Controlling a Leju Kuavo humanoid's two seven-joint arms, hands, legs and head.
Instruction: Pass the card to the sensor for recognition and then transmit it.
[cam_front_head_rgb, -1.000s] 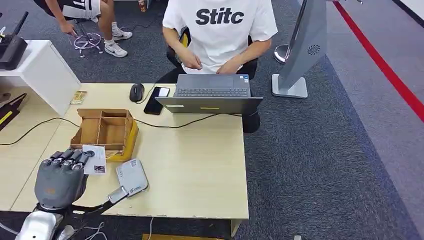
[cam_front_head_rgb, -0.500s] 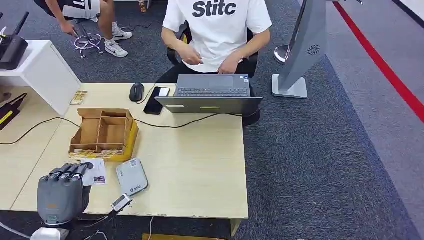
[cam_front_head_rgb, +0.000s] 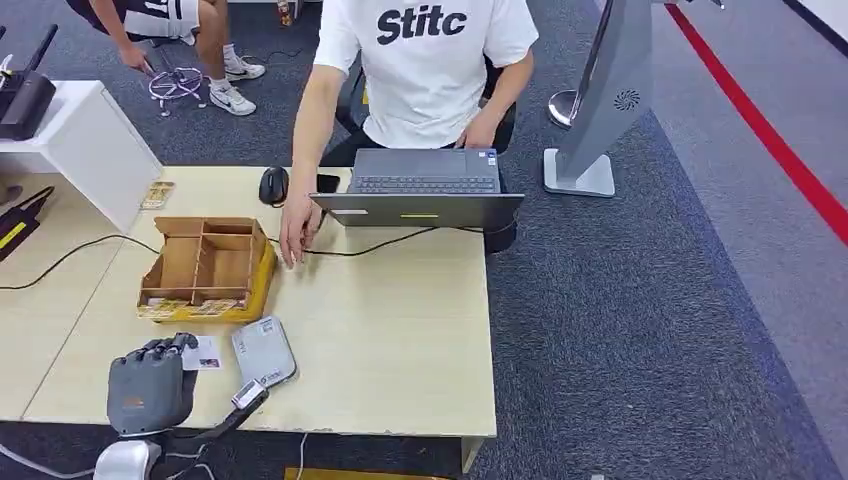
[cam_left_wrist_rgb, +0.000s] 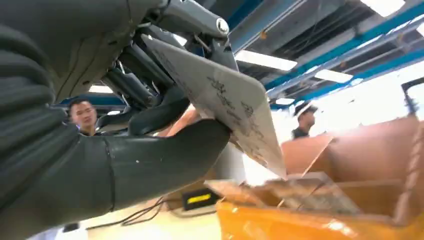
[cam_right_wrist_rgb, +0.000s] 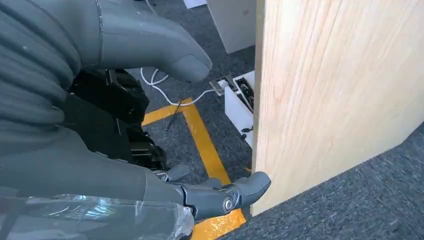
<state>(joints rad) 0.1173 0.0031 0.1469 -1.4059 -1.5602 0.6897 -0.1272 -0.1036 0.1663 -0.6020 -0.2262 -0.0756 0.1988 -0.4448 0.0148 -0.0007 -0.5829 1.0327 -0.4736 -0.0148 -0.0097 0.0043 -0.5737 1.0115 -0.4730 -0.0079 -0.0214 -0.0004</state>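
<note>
A white printed card (cam_front_head_rgb: 207, 352) sticks out from the fingertips of my left hand (cam_front_head_rgb: 150, 385) near the table's front left corner. In the left wrist view my thumb and fingers (cam_left_wrist_rgb: 150, 160) pinch the card (cam_left_wrist_rgb: 225, 100) at its edge. The grey flat sensor (cam_front_head_rgb: 264, 352) lies on the table just right of the card, which is beside it rather than over it. My right hand (cam_right_wrist_rgb: 150, 125) hangs beside the table's wooden side panel (cam_right_wrist_rgb: 340, 90), fingers apart and holding nothing.
A cardboard divider box (cam_front_head_rgb: 205, 265) on a yellow base stands behind my left hand. A person seated behind the laptop (cam_front_head_rgb: 425, 185) rests a hand (cam_front_head_rgb: 297, 235) on the table beside the box. A small device (cam_front_head_rgb: 248, 393) with a cable, mounted on my left arm, is over the front edge, and a mouse (cam_front_head_rgb: 273, 185) lies at the back.
My left hand has moved down near the table's front edge, carrying the card. The person has reached an arm out and put a hand down on the table.
</note>
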